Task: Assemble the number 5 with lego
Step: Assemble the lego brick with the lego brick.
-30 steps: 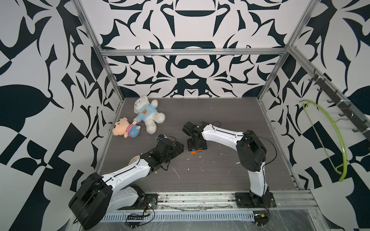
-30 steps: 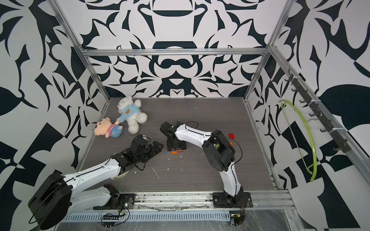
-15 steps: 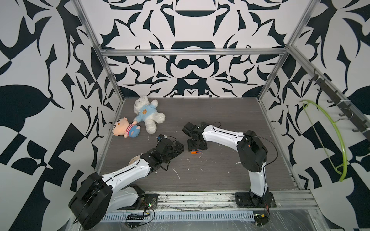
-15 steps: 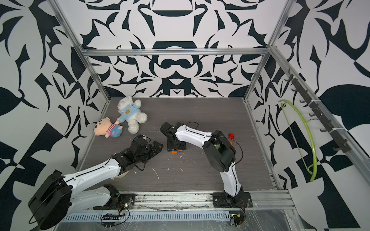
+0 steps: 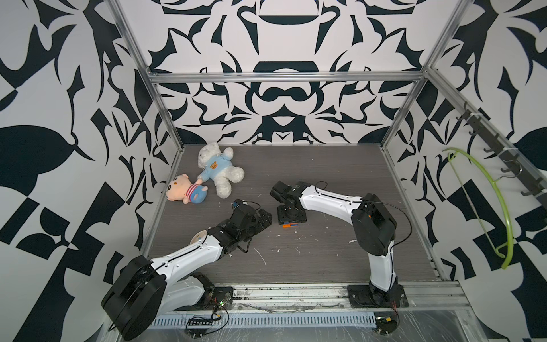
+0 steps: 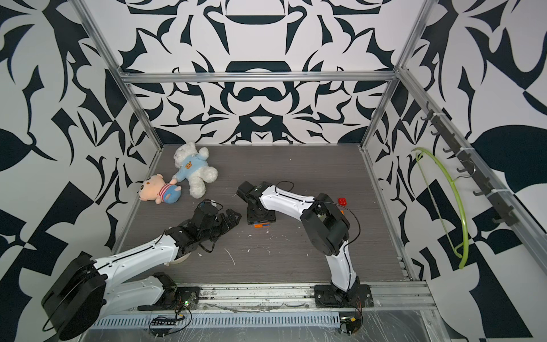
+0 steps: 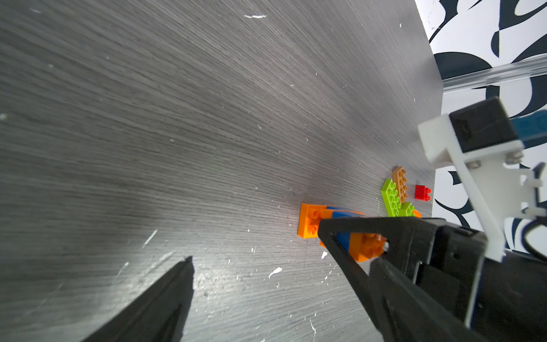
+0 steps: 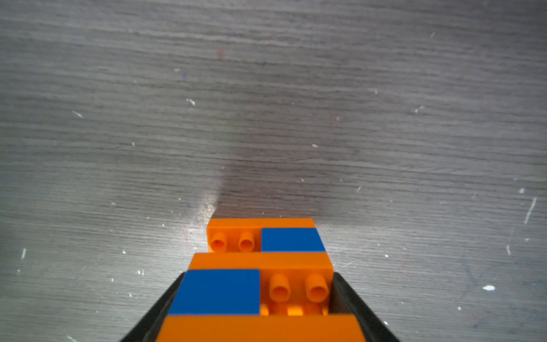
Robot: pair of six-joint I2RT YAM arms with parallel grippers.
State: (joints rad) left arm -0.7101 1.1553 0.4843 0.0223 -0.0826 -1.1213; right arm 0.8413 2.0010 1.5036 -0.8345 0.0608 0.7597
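Two hands are working low over the desk (image 5: 325, 260). The right hand (image 5: 291, 216) is reaching straight down and clamping the orange-and-blue lego assembly (image 8: 260, 262), which is lying on the desk near its middle. The fingers (image 8: 356, 314) are pressing on its two sides. The left hand (image 5: 264, 218) is sitting just beside it, fingers apart, holding nothing. A lime green brick (image 7: 395, 200), a brown brick (image 7: 400, 181) and a red brick (image 7: 422, 192) are lying loose beyond the assembly.

Risk: the grip seems to be bearing on the nearest rows only, so lifting or twisting is likely to split a stud joint and leave the far row behind. Advancing the left hand carelessly is risking a collision with the right hand.
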